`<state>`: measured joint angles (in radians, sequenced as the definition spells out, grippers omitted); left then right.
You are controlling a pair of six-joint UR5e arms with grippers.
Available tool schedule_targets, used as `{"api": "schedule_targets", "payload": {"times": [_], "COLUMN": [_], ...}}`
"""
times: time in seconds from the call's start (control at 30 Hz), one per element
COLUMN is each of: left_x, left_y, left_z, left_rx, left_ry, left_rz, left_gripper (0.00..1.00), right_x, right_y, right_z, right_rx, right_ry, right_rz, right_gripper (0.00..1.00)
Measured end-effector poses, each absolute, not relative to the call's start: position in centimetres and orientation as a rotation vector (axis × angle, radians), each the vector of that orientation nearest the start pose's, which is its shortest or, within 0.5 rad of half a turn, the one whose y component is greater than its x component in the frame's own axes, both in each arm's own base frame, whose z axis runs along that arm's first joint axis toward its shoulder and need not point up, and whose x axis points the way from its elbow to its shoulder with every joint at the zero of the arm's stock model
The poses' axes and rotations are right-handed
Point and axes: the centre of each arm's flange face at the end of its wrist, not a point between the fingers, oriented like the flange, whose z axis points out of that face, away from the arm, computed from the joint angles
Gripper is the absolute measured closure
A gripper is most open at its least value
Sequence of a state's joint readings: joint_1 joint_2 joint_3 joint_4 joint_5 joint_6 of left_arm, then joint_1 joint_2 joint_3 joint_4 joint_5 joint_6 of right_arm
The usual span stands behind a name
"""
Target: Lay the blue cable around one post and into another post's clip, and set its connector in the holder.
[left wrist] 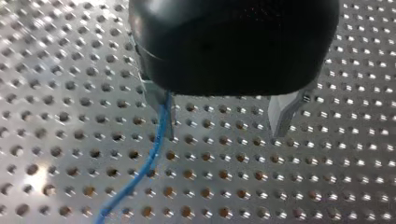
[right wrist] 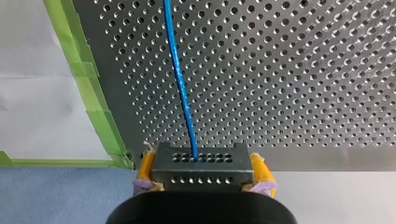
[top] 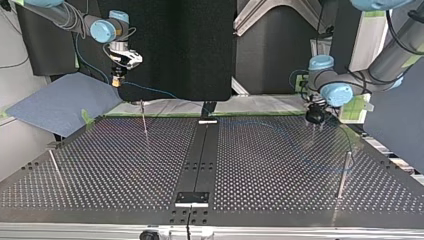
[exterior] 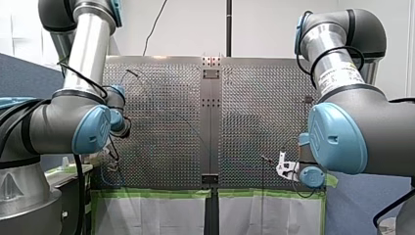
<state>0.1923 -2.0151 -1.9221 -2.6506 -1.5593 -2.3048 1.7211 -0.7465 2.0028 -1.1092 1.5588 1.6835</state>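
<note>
Cable: the blue cable leaves the top face of the connector and runs straight ahead of my right gripper over the holes. In the top view it slopes from upper left toward the middle, then shows only faintly across the right half of the table.
Connector: a dark metal block with rows of small holes, held off the table just past its taped edge.
Right gripper: my right gripper is clamped on the connector, one yellow pad pressed to each side. It hangs at the upper left of the top view.
Left gripper: my left gripper is black with its metal fingers spread wide and nothing pinched between them. The cable runs down along the inner side of one finger; the other stands clear. It is low over the table at the right of the top view.
Posts: three thin posts – one at centre-left near the far edge, one at the lower left, one at the lower right. The cable goes around the lower-right one.
Table: perforated metal with a dark centre strip.
Edge: green tape.
Beyond: a blue-grey mat at the left of the top view.
</note>
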Motion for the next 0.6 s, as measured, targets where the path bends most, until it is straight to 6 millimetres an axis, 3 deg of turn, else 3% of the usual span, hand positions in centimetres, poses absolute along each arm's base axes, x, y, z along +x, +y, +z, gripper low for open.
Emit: {"api": "schedule_targets", "payload": {"times": [0.33,0.6], "left_x": [53.4,53.0], "left_y": [-3.1,-3.4], "left_z": [13.1,10.1], "left_rx": [-0.854,-0.872], "left_ry": [1.724,1.786], "left_rz": [-0.297,-0.26], "left_gripper": [0.0,0.0], "right_x": [21.1,21.1], "right_y": [-49.1,-49.1], "right_z": [-3.5,-3.5], "right_rx": [1.389,1.387], "right_ry": [-1.327,-1.329], "right_rz": [1.325,1.327], "right_gripper": [1.0,1.0]}}
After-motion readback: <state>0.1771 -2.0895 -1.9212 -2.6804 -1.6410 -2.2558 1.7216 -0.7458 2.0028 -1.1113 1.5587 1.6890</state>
